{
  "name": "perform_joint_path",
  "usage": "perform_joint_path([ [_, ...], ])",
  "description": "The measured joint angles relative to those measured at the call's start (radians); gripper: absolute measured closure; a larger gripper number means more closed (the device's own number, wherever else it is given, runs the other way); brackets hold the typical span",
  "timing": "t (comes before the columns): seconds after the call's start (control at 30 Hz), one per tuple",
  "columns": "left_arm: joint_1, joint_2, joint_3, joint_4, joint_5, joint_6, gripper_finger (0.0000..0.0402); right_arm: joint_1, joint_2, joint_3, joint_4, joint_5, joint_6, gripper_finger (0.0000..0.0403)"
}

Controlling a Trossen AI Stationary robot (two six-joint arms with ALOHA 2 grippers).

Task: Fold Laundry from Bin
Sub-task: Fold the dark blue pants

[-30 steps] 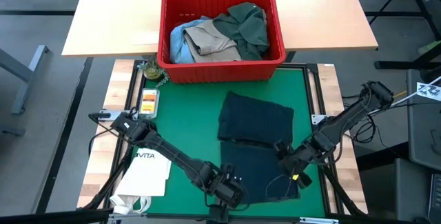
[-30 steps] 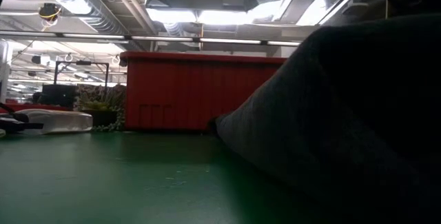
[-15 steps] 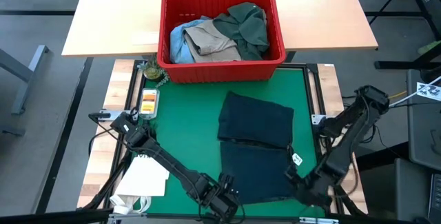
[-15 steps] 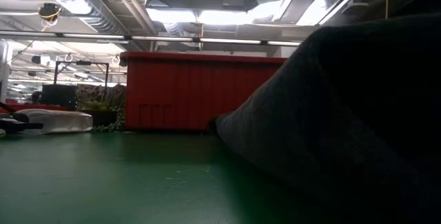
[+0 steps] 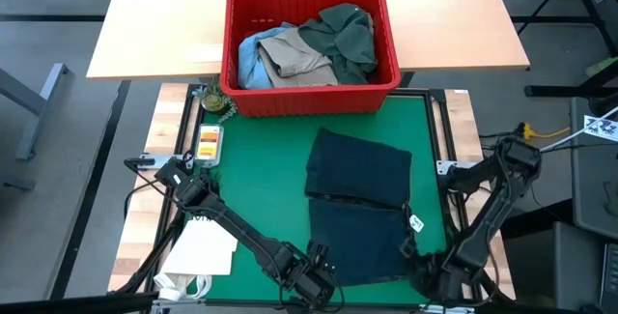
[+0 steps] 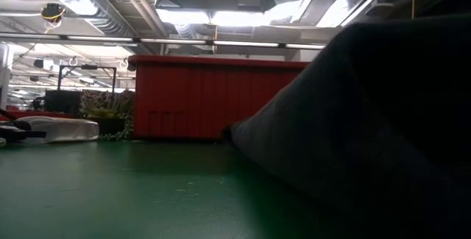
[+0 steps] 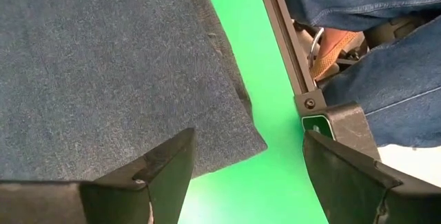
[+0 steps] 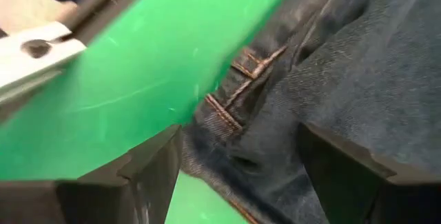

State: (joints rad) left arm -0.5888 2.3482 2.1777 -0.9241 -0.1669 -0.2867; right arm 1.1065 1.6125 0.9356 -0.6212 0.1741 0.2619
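Observation:
The dark navy trousers (image 5: 357,203) lie folded flat on the green mat (image 5: 261,188); in the low view they loom as a dark mass (image 6: 368,136). My left gripper (image 5: 311,277) stands open over their near left corner (image 7: 241,138). My right gripper (image 5: 430,271) stands open over their near right corner, where orange stitching (image 8: 238,93) shows. The red bin (image 5: 309,97) stands at the mat's far edge and holds a dark green shirt (image 5: 343,34), a khaki garment (image 5: 294,58) and a light blue one (image 5: 249,58).
A white paper bag (image 5: 203,251) lies at the mat's near left, with a small orange item (image 5: 208,142) and a little plant (image 5: 212,99) along the left edge. A metal frame (image 7: 282,38) borders the mat's near edge. Beyond it are a person's jeans-clad legs (image 7: 386,65).
My right gripper has swung from above the trousers' near right part toward the table's near edge and down, turning as it went, and now stands at the near right corner. My left gripper has shifted slightly toward the near edge. The trousers have stayed put.

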Motion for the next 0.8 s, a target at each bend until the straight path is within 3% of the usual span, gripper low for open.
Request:
perform_joint_path([
  [0.27, 0.0, 0.0, 0.0, 0.001, 0.0, 0.0, 0.0139, 0.0, 0.118, 0.005, 0.004, -0.006, 0.003, 0.0113],
  [0.47, 0.002, 0.0, 0.0, 0.001, 0.0, 0.0, 0.0139, -0.004, 0.131, 0.005, 0.003, 0.01, 0.003, 0.0131],
  [0.6, 0.002, 0.0, 0.0, 0.001, -0.005, 0.005, 0.0139, -0.007, 0.133, 0.004, 0.005, 0.01, 0.003, 0.0189],
  [0.8, 0.002, 0.0, 0.0, -0.008, -0.008, 0.008, 0.0139, -0.039, 0.135, 0.002, 0.006, 0.044, 0.001, 0.0318],
])
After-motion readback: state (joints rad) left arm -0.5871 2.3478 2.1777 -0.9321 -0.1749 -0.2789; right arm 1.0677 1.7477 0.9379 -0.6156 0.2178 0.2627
